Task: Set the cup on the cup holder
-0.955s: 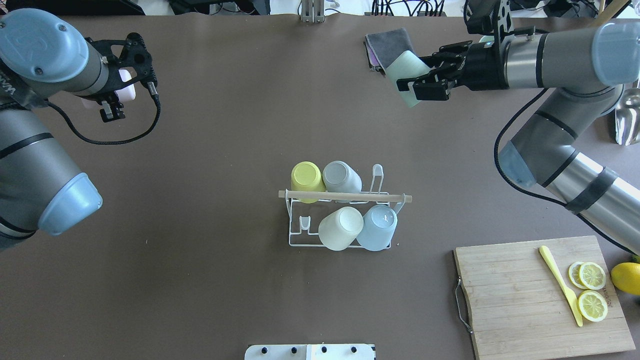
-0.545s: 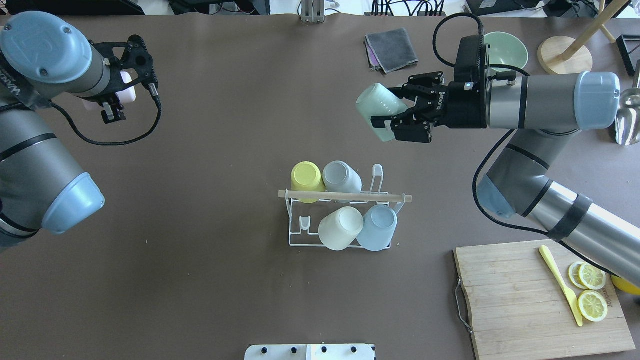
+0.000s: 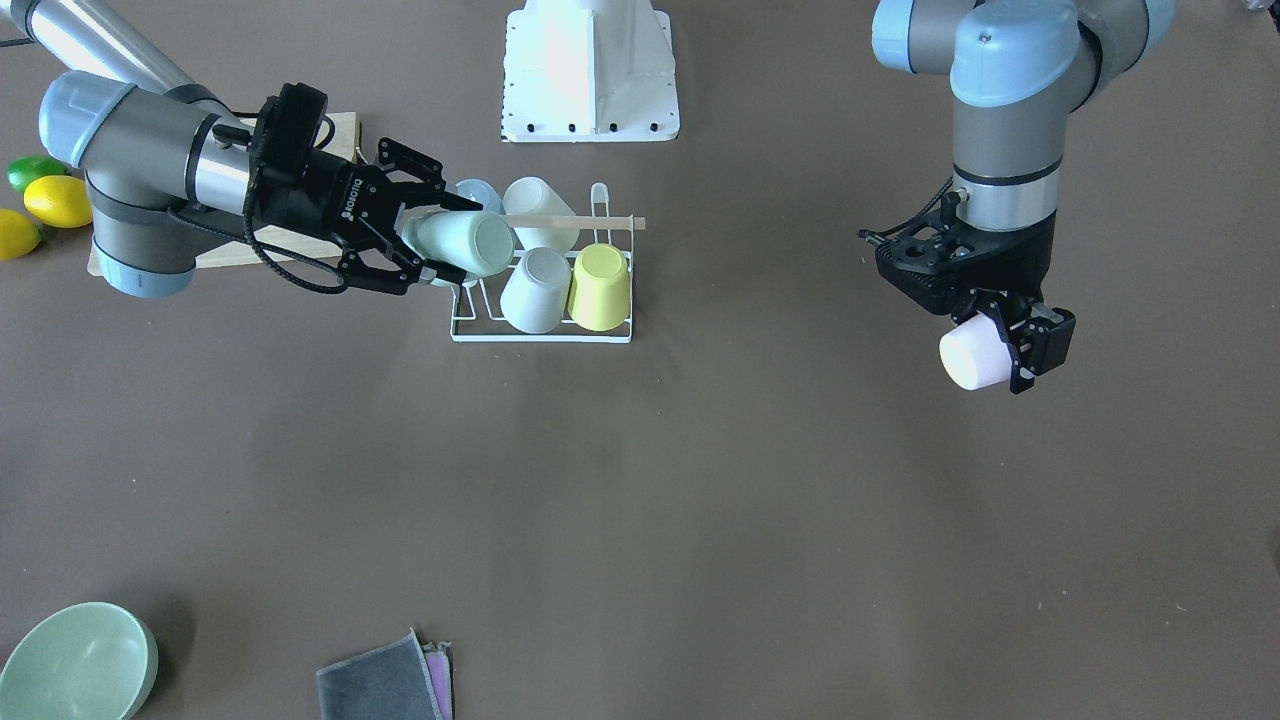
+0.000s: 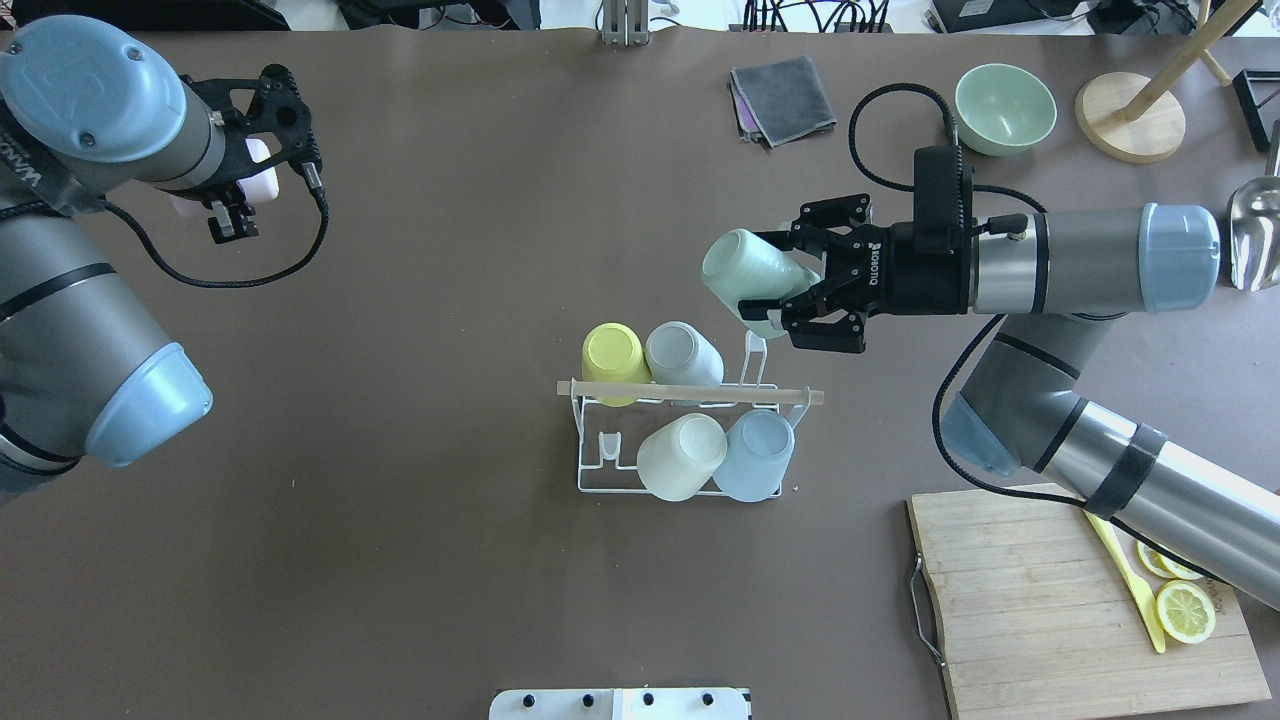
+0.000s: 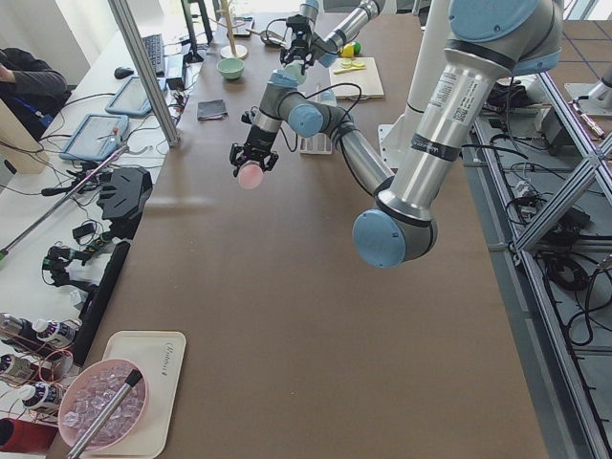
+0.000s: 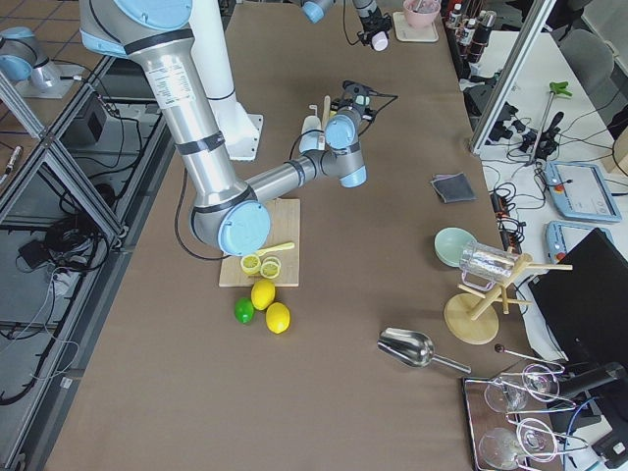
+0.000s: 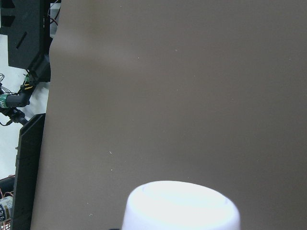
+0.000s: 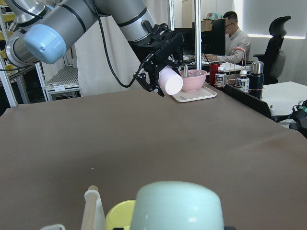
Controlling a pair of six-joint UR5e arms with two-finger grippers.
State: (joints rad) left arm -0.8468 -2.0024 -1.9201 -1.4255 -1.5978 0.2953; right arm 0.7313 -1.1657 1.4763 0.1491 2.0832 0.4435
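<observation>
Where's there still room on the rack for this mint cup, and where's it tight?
Two prongs of the white wire cup holder are bare: the far-row prong beside the grey cup, and the near-row prong beside the cream cup. The light wooden rod handle runs between them.

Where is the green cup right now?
In the overhead view the green cup is held by the right pincer, up in the air right of centre, just past the cup rack.
</observation>
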